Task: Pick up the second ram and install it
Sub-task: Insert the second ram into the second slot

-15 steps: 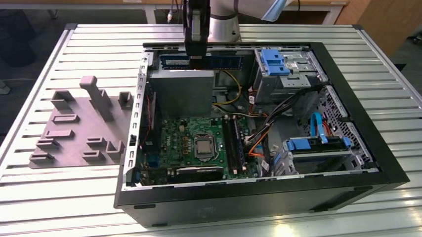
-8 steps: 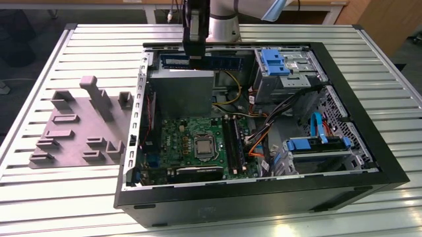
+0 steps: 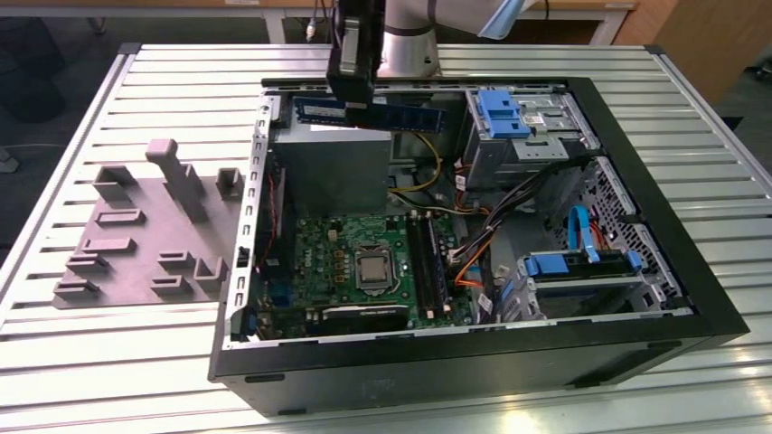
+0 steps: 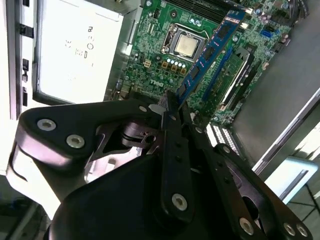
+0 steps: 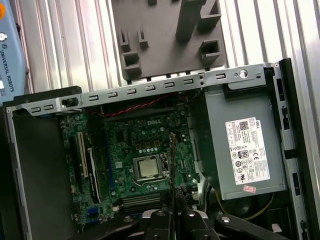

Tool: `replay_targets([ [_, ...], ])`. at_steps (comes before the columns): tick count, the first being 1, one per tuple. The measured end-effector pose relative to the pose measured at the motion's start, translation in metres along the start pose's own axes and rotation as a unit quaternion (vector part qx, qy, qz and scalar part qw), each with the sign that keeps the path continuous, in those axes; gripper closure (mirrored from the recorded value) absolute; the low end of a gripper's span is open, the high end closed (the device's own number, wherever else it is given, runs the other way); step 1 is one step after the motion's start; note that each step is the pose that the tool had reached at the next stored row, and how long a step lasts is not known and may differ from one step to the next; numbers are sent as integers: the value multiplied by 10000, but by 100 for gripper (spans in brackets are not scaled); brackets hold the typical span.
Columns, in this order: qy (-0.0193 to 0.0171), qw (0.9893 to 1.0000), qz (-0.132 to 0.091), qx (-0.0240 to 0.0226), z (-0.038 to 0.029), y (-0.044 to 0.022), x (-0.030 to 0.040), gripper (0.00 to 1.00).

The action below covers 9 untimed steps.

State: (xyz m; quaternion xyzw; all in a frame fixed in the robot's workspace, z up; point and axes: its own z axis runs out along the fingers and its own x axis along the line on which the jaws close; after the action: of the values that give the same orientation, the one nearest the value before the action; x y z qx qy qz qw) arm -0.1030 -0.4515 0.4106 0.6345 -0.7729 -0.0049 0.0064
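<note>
Holding the ram (image 3: 404,116) clamped, the gripper (image 3: 358,102) hangs over the power supply (image 3: 332,167) (pickup judged complete); seating it in the motherboard (image 3: 320,240) is not yet done.

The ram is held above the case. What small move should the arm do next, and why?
Probably shift the end effector, shut on the ram, toward the black slots without lowering. In the exterior view the ram hangs over the grey power supply, not over the slots, and lies crosswise to them.
</note>
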Motion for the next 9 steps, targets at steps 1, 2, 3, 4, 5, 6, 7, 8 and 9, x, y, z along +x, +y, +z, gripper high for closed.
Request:
replay_targets([
  [1,-1,10000,49,0,0,0,0,86],
  [2,-1,10000,96,0,0,0,0,86],
  [3,-2,9999,142,0,1,0,0,86],
  [4,-3,9998,190,0,1,0,0,86],
  [5,-3,9997,237,-1,1,0,0,86],
  [6,-3,9996,283,-1,1,0,0,86],
  [7,-4,9994,333,-1,1,0,0,86],
  [8,-4,9993,380,-1,1,0,0,86],
  [9,-5,9991,425,-1,2,0,0,86],
])
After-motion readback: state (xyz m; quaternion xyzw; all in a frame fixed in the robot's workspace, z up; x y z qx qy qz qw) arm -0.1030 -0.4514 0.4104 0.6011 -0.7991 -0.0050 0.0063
